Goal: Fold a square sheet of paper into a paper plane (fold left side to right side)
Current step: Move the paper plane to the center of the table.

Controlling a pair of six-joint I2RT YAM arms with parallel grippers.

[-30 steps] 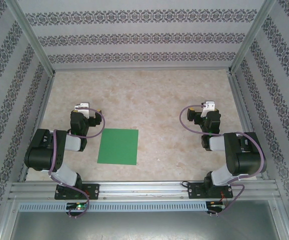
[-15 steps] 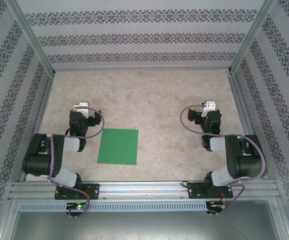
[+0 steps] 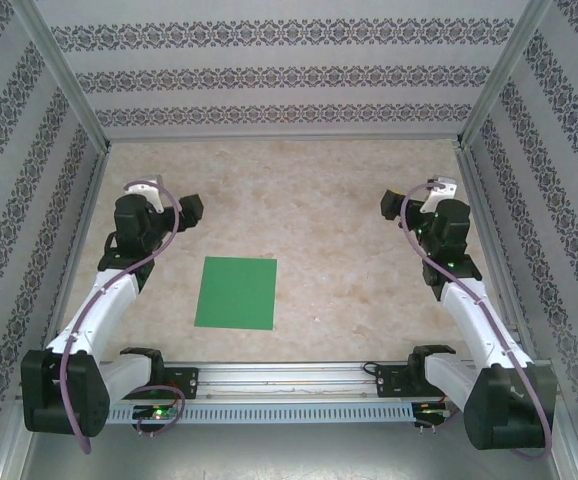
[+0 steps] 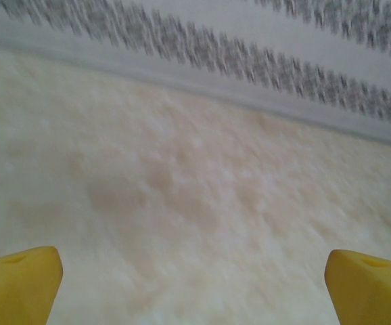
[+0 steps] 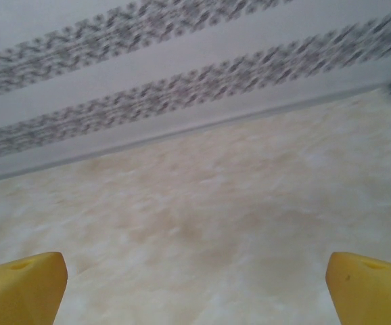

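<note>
Square sheet of paper (image 3: pixel 236 293) is lying flat on the worktop (image 3: pixel 319 200), left of centre and close to the near rail, its edges running roughly square to that rail. Both sets of jaws are standing wide apart and gripping nothing. The left arm's yellow fingertips (image 4: pixel 19 281) are framing bare worktop, and so are the right's (image 5: pixel 23 284). The left arm (image 3: pixel 119 290) is sitting nearer – its jaws are hovering just beyond the sheet's far-left corner – while the right arm (image 3: pixel 469 300) is reaching out well apart on the opposite side. For a left-to-right fold, the sheet's left edge is probably the one to lift (it is facing the nearer arm), so the left jaws are likely needing to drop back toward the bases.
</note>
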